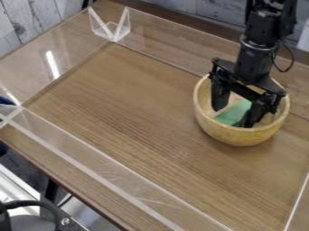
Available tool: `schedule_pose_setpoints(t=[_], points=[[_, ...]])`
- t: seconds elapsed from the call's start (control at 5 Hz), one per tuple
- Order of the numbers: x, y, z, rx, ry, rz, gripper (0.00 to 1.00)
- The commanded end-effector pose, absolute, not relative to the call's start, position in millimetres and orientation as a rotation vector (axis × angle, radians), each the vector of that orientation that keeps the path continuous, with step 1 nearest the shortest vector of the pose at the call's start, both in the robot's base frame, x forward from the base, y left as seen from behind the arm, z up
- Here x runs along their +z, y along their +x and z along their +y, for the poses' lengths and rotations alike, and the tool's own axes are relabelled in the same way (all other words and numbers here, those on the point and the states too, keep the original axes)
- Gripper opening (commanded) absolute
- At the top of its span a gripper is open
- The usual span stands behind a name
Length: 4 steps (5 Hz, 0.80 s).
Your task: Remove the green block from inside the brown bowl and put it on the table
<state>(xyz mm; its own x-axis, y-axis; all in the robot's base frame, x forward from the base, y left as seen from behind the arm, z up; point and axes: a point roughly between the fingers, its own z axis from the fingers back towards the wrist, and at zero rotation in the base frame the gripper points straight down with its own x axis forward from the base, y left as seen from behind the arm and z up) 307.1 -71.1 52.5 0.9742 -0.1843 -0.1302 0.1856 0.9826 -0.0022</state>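
The robot arm (262,41) is black, with angular, jointed segments and 1 thin dark cable (288,56) looping beside it.

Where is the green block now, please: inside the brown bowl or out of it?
Inside: the green block shows within the rim of the brown bowl, partly hidden by the gripper.

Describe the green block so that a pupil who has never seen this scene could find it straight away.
On the wood-grain tabletop, find the round tan wooden bowl beneath the black robot claw. Inside it, partly hidden by the claw, lies the small block, the only bright green thing among brown wood and black metal.
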Motion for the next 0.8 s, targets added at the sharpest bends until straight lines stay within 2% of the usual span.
schedule_pose_setpoints(t=[0.0,0.6], points=[[71.9,314,-75,-0.202,0.006,0.055,1.00],[82.5,311,-75,-0.212,0.008,0.015,1.00]])
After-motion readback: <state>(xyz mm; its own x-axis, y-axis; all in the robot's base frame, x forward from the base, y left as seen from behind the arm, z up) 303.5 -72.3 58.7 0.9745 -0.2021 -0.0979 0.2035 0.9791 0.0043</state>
